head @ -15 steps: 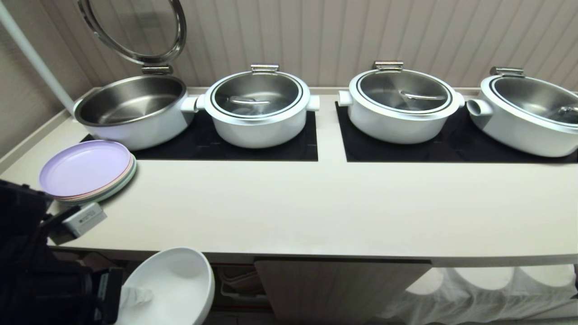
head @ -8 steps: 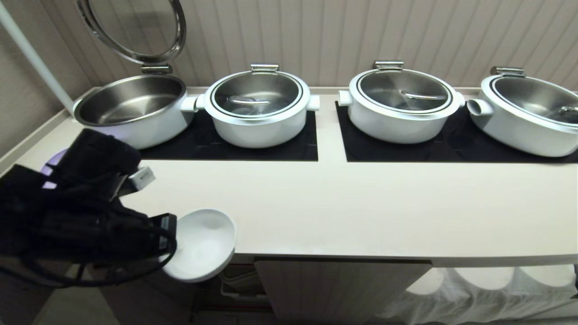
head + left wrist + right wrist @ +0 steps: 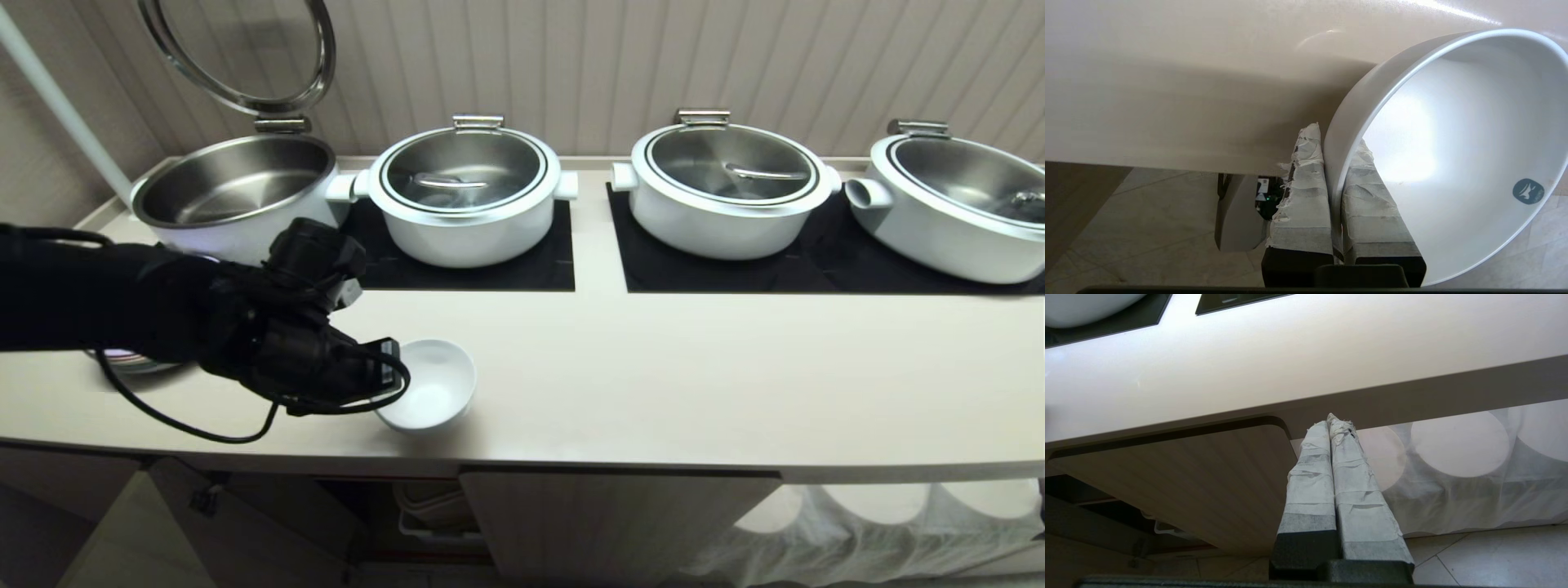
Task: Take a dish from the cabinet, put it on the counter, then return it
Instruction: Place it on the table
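Observation:
The dish [image 3: 433, 384], a small white bowl, is over the counter [image 3: 653, 384] near its front edge, left of centre. My left gripper [image 3: 398, 377] is shut on its near rim. In the left wrist view the taped fingers [image 3: 1302, 192] pinch the dish's [image 3: 1453, 143] wall, one inside and one outside, and the dish hangs tilted over the counter [image 3: 1188, 81]. Whether its foot touches the top I cannot tell. Below, the cabinet [image 3: 612, 514] has one fluted door closed and a dark opening to its left. My right gripper [image 3: 1333, 421] is shut on nothing, low in front of the cabinet door [image 3: 1208, 477].
Several white pots with steel lids [image 3: 465, 196] stand on two black mats [image 3: 490, 269] at the back; the leftmost pot [image 3: 237, 192] has its lid raised. A stack of pastel plates [image 3: 131, 359] is mostly hidden under my left arm. White cloth [image 3: 857, 523] hangs at the lower right.
My left arm has risen from below the counter's edge and swung forward and right, carrying the dish from in front of the cabinet to over the countertop. The right arm has not moved.

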{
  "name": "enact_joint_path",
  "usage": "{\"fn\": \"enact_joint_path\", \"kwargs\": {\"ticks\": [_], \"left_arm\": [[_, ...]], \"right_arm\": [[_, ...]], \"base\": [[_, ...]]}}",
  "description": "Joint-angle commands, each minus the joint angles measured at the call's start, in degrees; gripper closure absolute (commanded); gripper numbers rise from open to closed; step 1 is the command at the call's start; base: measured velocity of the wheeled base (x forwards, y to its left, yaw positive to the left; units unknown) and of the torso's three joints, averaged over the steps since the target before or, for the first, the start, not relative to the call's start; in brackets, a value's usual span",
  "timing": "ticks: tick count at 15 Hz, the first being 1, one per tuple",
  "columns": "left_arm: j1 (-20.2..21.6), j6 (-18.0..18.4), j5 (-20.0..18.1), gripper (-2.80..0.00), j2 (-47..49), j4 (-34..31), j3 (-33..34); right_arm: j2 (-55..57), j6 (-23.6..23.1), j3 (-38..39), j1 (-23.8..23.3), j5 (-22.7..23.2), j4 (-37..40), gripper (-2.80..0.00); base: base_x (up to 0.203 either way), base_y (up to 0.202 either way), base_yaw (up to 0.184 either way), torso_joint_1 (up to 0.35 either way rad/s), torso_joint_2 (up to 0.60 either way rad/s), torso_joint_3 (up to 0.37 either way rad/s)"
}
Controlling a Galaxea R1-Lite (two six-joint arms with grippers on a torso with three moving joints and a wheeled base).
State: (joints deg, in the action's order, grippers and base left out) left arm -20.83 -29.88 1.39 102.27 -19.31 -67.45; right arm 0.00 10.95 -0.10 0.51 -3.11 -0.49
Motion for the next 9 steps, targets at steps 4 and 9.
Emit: {"fn": "enact_joint_path", "kwargs": {"ticks": [4,9], "left_arm": [[0.1,-4.4,0.1,0.00,6.3,-0.1,-5.9],[0.1,-4.7,0.0,0.00,8.0,-0.1,-7.3]], "right_arm": [[0.0,0.0,0.0,0.0,0.0,0.0,0.00],[0.0,0.0,0.0,0.0,-0.1,0.0,0.00]], "base": [[0.000,0.000,0.000,0.000,0.00,0.000],[0.000,0.000,0.000,0.000,0.00,0.000]]}}
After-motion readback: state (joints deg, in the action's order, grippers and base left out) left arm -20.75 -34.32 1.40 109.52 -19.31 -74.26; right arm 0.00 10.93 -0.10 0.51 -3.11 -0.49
